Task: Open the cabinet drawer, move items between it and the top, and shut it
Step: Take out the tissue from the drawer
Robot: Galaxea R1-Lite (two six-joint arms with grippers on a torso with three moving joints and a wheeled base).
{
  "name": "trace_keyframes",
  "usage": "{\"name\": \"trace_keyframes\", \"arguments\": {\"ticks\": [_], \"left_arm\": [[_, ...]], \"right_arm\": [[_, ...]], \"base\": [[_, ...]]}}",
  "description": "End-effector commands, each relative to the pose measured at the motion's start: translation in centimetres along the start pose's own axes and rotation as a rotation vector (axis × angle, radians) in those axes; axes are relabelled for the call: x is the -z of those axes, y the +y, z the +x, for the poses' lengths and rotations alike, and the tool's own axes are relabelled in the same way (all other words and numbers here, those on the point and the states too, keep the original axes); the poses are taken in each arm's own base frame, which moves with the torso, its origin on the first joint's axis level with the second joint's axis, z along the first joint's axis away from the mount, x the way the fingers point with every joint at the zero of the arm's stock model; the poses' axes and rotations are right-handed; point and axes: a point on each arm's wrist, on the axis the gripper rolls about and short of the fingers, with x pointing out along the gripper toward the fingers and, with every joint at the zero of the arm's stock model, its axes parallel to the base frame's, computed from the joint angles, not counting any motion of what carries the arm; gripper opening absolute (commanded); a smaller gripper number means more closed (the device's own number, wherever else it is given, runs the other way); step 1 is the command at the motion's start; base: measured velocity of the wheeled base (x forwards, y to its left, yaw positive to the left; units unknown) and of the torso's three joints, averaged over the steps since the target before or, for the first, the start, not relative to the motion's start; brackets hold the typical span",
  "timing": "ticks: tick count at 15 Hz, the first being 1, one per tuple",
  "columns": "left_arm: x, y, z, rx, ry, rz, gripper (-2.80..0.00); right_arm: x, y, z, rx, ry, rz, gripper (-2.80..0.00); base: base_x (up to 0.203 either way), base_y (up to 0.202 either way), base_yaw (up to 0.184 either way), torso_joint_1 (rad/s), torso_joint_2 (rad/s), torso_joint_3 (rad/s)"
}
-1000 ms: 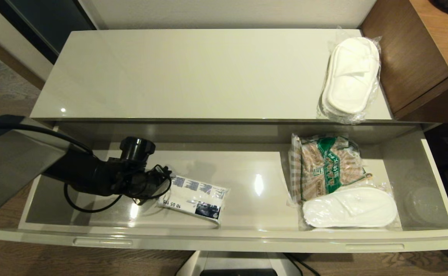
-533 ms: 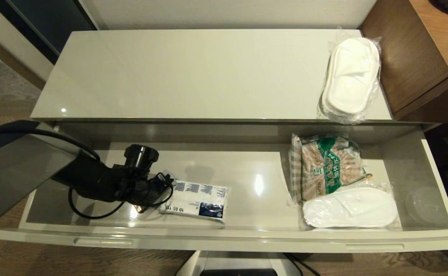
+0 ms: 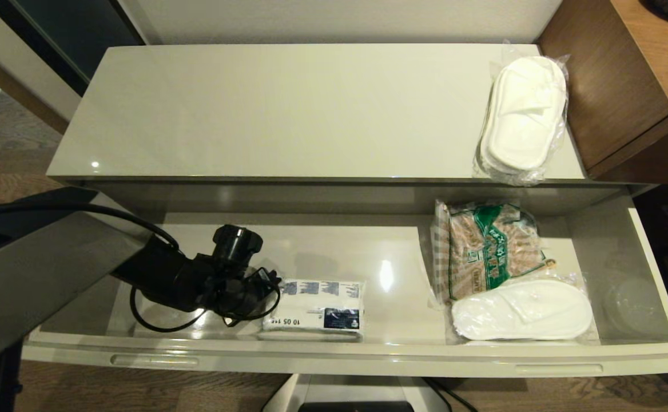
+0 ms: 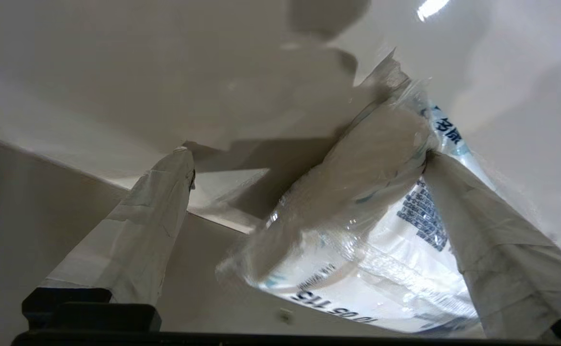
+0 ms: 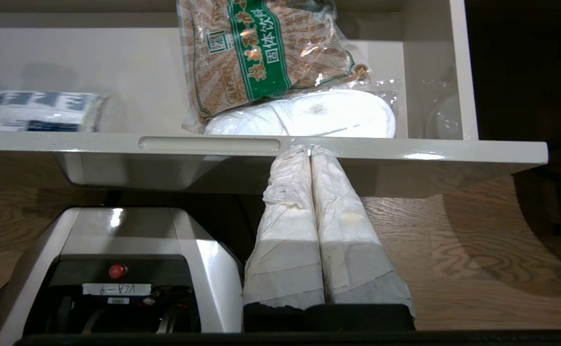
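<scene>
Open cabinet drawer [image 3: 368, 357]: left gripper [image 4: 309, 158] spread wide astride tissue pack [image 3: 314, 303]; soft, light, slippery wrap, so pinch mid-body. Right gripper [image 5: 310, 149] pressed together, parked.

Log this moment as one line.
drawer: open | left gripper: jaws open around tissue pack | right gripper: shut, parked above drawer front

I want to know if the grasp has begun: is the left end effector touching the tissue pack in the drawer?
Touching. In the left wrist view, one finger of the open left end effector presses against the tissue pack; the other finger stands clear of it.
</scene>
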Motion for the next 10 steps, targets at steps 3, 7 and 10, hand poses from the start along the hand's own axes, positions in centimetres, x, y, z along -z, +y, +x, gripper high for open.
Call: {"name": "trace_keyframes", "arguments": {"ticks": [3, 7, 10], "left_arm": [[1.9, -1.3, 0.4, 0.037, 0.017, 0.041, 0.00], [2.5, -1.9, 0.3, 0.049, 0.026, 0.060, 0.00], [4.5, -2.6, 0.2, 0.056, 0.059, 0.107, 0.00]], "right_arm": [[0.0, 0.0, -0.1, 0.000, -0.015, -0.001, -2.80], [0.0, 0.0, -0.1, 0.000, -0.015, -0.001, -2.80], [0.0, 0.0, -0.1, 0.000, -0.015, -0.001, -2.80]], "base": [[0.000, 0.000, 0.000, 0.000, 0.00, 0.000], [0.000, 0.000, 0.000, 0.000, 0.00, 0.000], [0.000, 0.000, 0.000, 0.000, 0.00, 0.000]]}}
